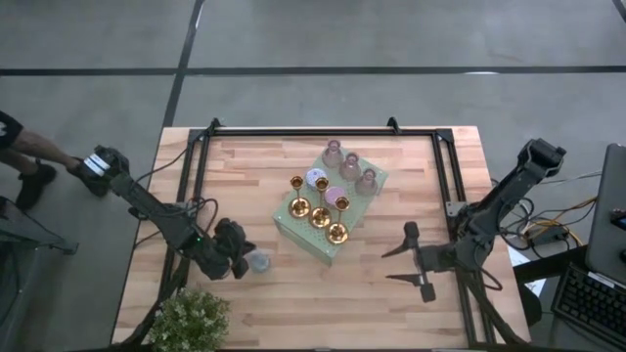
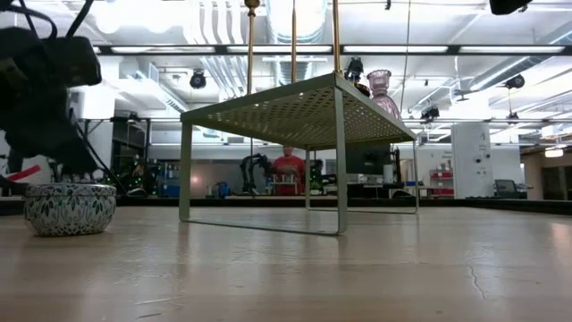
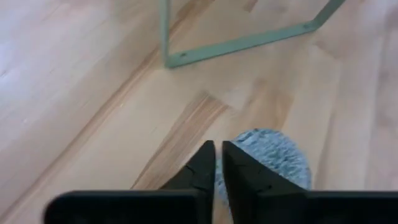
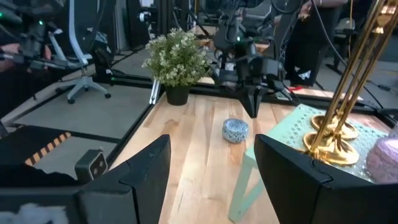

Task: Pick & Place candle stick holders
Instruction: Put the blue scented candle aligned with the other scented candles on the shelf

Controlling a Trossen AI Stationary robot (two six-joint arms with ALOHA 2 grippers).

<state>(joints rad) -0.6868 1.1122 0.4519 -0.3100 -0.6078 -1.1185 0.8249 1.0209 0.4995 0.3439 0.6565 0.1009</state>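
Observation:
A small squat pale blue holder (image 1: 258, 261) stands on its base on the table near the front left; it also shows in the low view (image 2: 70, 207) and the right wrist view (image 4: 236, 129). My left gripper (image 1: 239, 250) is shut and points down just beside and above it (image 3: 217, 163); I see no touch. Three slim gold candlesticks (image 1: 320, 215) stand on their round bases on the pale-green dotted stand (image 1: 293, 233), with pink and lilac holders (image 1: 350, 167) behind them. My right gripper (image 1: 416, 266) is open and empty to the right of the stand (image 4: 211, 180).
A small leafy plant (image 1: 191, 321) stands at the table's front left corner. The stand rests on thin legs (image 2: 340, 161) at the table's middle. Black rails (image 1: 323, 130) run along the table's far and side edges. A person's arm (image 1: 24, 147) shows beyond the left edge.

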